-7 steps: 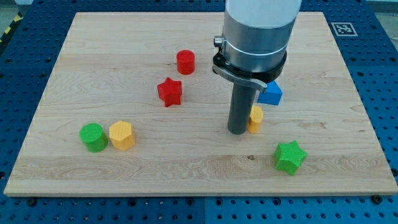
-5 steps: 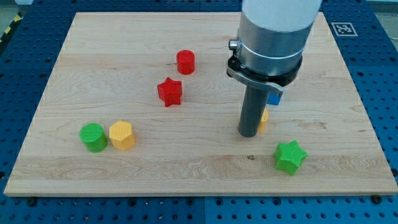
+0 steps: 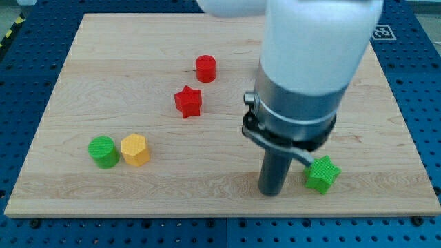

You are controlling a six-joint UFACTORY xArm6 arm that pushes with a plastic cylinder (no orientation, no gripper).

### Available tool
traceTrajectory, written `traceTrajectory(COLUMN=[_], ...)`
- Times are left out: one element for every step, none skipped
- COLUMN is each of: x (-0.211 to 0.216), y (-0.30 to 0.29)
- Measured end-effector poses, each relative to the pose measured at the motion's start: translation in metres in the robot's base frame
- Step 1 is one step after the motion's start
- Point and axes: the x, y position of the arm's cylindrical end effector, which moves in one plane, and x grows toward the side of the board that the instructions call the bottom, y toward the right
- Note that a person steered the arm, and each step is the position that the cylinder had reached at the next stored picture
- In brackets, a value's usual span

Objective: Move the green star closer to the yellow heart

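The green star lies on the wooden board near the view's bottom right. My tip rests on the board just left of the star, a small gap apart. The yellow heart and the blue block are hidden behind the arm's wide grey body.
A red cylinder and a red star lie up and left of the arm. A green cylinder and a yellow hexagon sit side by side at the view's lower left. The board's bottom edge runs close below my tip.
My tip has moved down the view, from beside the yellow heart to just left of the green star. The arm now covers the heart and the blue block. The blocks have not moved.
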Motion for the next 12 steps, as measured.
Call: traceTrajectory(x=[0.015, 0.016, 0.016, 0.016, 0.016, 0.016, 0.016, 0.016, 0.015, 0.006, -0.009, -0.017], y=[0.014, 0.062, 0.134, 0.157, 0.142, 0.121, 0.108, 0.107, 0.108, 0.109, 0.102, 0.080])
